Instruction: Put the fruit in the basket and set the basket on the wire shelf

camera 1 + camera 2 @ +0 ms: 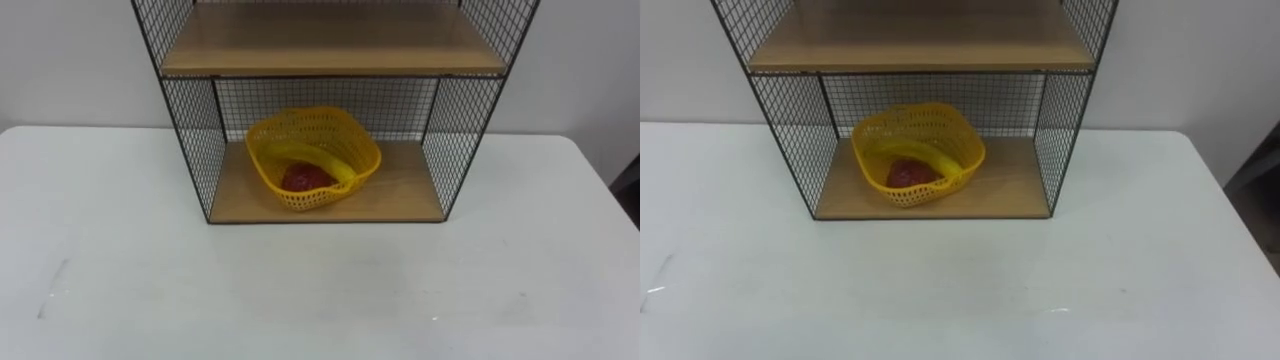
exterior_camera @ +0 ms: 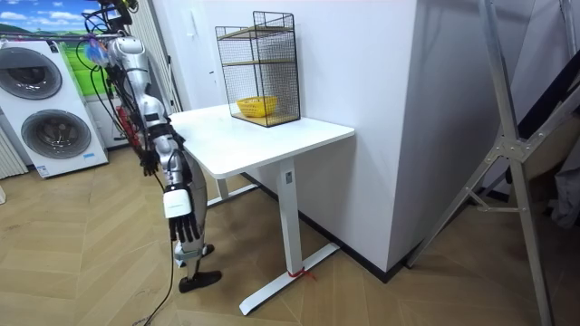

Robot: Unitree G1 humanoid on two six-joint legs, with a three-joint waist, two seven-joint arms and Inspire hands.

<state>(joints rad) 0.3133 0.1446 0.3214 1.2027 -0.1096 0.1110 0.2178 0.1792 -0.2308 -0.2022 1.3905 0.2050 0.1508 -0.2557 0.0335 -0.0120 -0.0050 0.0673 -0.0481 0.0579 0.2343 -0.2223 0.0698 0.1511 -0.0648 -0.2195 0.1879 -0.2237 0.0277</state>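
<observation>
Table (image 1: 320, 290); wire shelf (image 1: 190, 140) holds basket (image 1: 265, 165) (banana (image 1: 335, 165), red fruit (image 1: 305, 177) inside), lowest board.

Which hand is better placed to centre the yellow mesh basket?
Left, probably: the yellow mesh basket sits left of centre in the black wire shelf, and the right hand hangs down beside the white table.

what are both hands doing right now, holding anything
left hand: cannot be told
right hand: looks open, hanging at the robot's side, holding nothing
</observation>
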